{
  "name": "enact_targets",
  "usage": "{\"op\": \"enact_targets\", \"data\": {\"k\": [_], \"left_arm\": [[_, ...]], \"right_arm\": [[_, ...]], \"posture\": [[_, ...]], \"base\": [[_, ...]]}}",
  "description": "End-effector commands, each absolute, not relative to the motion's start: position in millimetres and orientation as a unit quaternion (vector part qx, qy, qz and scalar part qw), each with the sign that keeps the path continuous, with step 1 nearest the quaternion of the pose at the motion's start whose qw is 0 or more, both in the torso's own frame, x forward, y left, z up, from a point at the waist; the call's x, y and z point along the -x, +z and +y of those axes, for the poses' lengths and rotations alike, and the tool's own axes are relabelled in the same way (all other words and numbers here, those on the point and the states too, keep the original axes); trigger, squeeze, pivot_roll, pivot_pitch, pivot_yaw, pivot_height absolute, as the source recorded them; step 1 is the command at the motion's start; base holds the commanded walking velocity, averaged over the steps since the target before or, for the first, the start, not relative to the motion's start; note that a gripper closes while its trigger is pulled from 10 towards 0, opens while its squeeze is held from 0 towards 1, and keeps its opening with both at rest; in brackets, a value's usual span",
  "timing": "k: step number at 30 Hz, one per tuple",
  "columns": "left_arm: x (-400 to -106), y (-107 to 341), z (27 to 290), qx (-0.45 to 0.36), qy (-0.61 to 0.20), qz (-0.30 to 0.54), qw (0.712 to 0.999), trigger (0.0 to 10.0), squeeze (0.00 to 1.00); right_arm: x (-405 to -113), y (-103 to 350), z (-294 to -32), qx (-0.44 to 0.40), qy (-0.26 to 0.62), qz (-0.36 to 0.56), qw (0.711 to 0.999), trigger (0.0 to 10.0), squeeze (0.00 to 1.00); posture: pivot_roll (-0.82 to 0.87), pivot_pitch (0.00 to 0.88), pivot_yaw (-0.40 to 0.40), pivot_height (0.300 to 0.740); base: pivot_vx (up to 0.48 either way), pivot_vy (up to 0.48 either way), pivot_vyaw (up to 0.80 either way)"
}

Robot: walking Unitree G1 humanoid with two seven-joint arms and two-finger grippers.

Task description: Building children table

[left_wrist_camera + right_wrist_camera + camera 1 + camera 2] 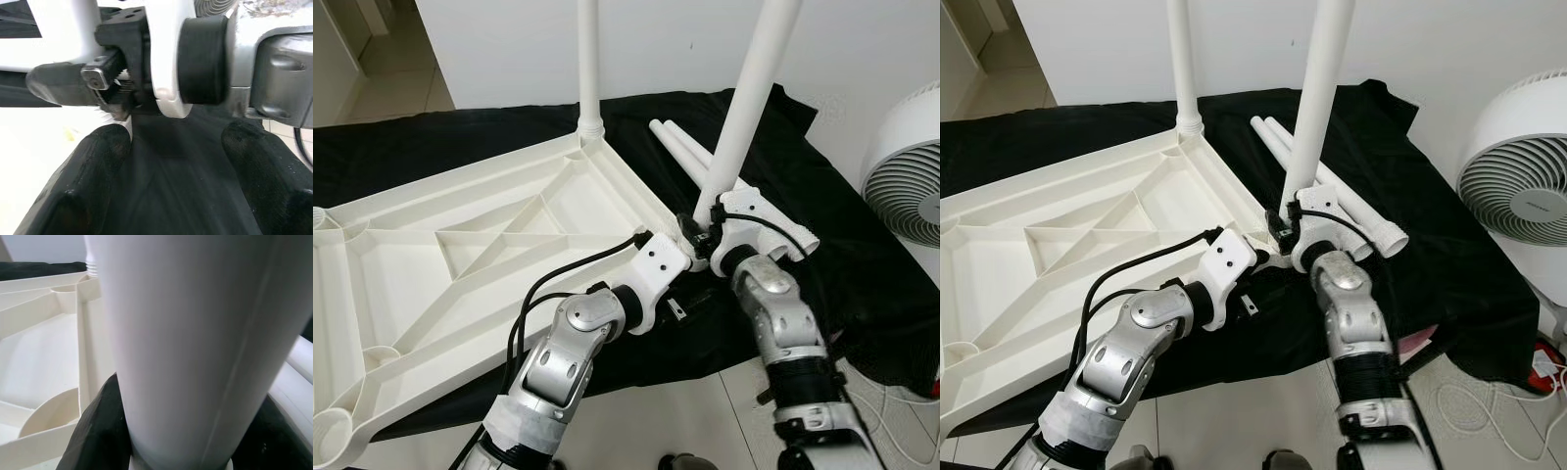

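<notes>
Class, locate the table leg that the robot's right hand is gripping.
The gripped leg stands tilted at the upturned tabletop's near right corner, clamped low in the right hand, beside two spare legs lying on black cloth.

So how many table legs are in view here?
4. One stands screwed into the tabletop's far corner, one is held upright in the right gripper at the near corner, and two lie loose on the black cloth.

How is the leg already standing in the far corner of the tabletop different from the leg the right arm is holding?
The far corner leg stands straight up, seated in the tabletop; the held leg leans.
Nothing touches the corner leg; the right tool is clamped around the held leg's lower end, at the tabletop's near corner.
Both are plain white tubes.
</notes>
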State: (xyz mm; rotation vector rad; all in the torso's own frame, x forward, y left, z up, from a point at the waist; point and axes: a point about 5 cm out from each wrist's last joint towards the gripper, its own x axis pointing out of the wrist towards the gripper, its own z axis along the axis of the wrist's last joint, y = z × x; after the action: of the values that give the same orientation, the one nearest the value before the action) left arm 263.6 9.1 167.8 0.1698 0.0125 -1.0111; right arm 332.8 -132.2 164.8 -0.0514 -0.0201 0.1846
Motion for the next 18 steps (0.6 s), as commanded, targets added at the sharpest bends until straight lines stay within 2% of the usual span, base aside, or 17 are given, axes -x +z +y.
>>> {"op": "enact_targets", "data": {"k": [1,3,4,6,16,17,18], "left_arm": [[-263,169,9,-0.079,-0.468,0.001,0.88,10.0,0.0],[-263,169,9,-0.079,-0.468,0.001,0.88,10.0,0.0],[-263,169,8,-0.078,-0.469,0.0,0.88,10.0,0.0],[-263,169,8,-0.077,-0.468,0.0,0.88,10.0,0.0],[-263,169,9,-0.078,-0.464,-0.002,0.882,10.0,0.0],[-264,170,9,-0.079,-0.463,-0.003,0.883,10.0,0.0],[-264,170,9,-0.08,-0.462,-0.004,0.883,10.0,0.0]], "right_arm": [[-329,152,-139,0.02,0.049,0.022,0.998,10.0,0.0],[-329,152,-139,0.02,0.049,0.022,0.998,10.0,0.0],[-320,149,-129,-0.003,-0.011,0.014,1.0,10.0,0.0],[-318,148,-124,-0.012,-0.021,0.013,1.0,10.0,0.0],[-319,156,-123,-0.018,-0.01,-0.009,1.0,10.0,0.0],[-320,158,-127,-0.02,-0.005,-0.017,1.0,10.0,1.0],[-320,160,-126,-0.023,0.018,-0.022,0.999,10.0,1.0]], "posture": [[-0.12,0.076,0.027,0.74],[-0.12,0.076,0.027,0.74],[-0.11,0.071,0.017,0.74],[-0.11,0.071,0.017,0.74],[-0.1,0.061,0.008,0.74],[-0.1,0.061,0.008,0.74],[-0.1,0.061,0.008,0.74]], "base": [[0.0,0.0,0.0],[0.0,0.0,0.0],[0.0,0.0,0.0],[0.0,0.0,0.0],[0.0,0.0,0.0],[0.0,0.0,0.0],[0.0,0.0,0.0]]}}
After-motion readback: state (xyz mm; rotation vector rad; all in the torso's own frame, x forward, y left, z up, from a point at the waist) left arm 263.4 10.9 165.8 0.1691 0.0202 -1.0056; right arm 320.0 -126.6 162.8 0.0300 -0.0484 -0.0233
